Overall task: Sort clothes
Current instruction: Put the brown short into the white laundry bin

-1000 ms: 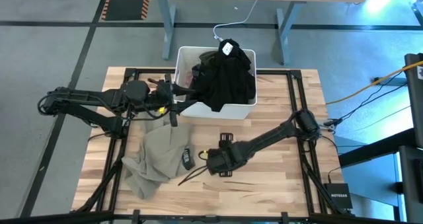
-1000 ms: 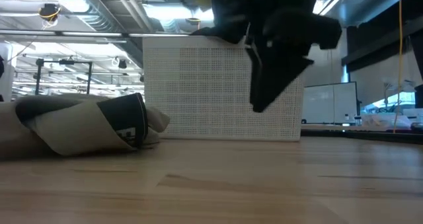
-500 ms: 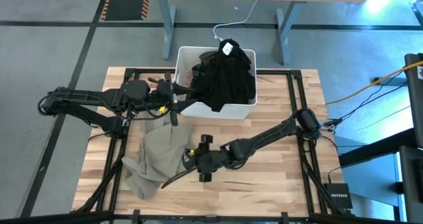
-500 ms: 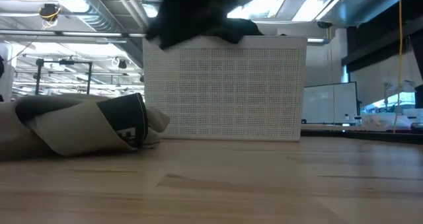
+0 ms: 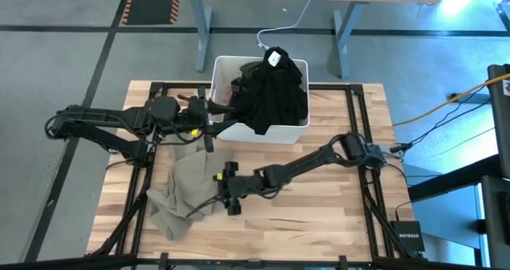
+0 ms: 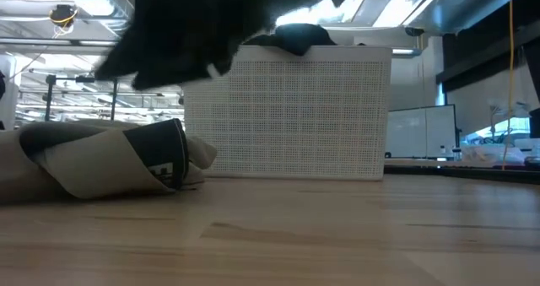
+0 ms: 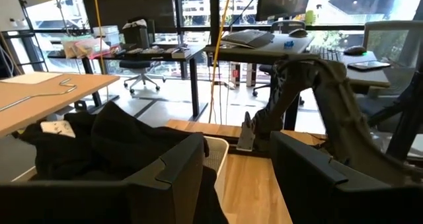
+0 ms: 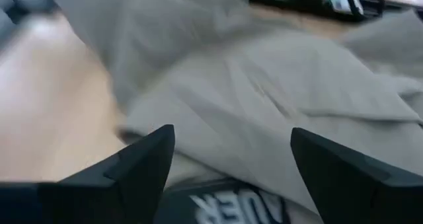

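Observation:
A khaki-olive garment lies crumpled on the wooden table at the near left; it also shows in the low view and the right wrist view. A black label sits at its right edge. My right gripper is open and hovers just above that edge, one finger on either side of it. A black garment with a white label hangs over the near rim of the white bin. My left gripper is open and empty beside the bin's left wall.
The white perforated bin stands at the table's far middle, and the garments in it are mostly hidden under the black one. A thin cable trails from my right gripper. Bare wood lies to the near right.
My right gripper has travelled toward the table's left edge, from the table's middle to above the khaki garment's right edge, still open. The garment has not moved.

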`<state>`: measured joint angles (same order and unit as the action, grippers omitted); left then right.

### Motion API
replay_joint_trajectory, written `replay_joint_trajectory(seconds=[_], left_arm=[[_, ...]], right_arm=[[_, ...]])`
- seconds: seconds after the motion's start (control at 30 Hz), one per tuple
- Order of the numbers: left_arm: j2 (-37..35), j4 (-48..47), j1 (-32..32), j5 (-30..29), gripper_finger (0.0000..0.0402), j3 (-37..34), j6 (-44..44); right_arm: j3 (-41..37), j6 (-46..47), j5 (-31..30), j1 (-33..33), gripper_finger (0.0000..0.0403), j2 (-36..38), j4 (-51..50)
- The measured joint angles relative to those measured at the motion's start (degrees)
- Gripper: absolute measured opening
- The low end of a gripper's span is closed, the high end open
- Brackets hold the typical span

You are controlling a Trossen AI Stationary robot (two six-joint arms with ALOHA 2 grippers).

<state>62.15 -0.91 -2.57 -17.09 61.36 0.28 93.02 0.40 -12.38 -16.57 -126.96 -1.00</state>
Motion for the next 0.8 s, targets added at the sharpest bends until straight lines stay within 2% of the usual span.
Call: replay_joint_trajectory(seconds=[0.13,0.33,0.47,0.63,0.8], left_arm=[[0.2,-0.2,0.0,0.0,0.017,0.0,0.0],[0.2,-1.5,0.0,0.0,0.017,0.0,0.1],[0.2,-3.3,0.0,0.0,0.017,0.0,-0.1],[0.3,-4.3,0.0,0.0,0.017,0.0,0.1],[0.3,-3.9,0.0,0.0,0.017,0.0,-0.1]], right_arm=[[0.0,-2.2,1.3,3.5,0.0321,-2.5,-2.7],[0.4,-0.5,8.9,7.0,0.0319,-6.2,-8.4],[0.6,-0.4,7.0,7.2,0.029,-7.3,-12.9],[0.8,-0.5,2.9,7.1,0.0198,-7.1,-21.2],[0.8,0.8,1.4,6.6,0.0055,-6.8,-26.0]])
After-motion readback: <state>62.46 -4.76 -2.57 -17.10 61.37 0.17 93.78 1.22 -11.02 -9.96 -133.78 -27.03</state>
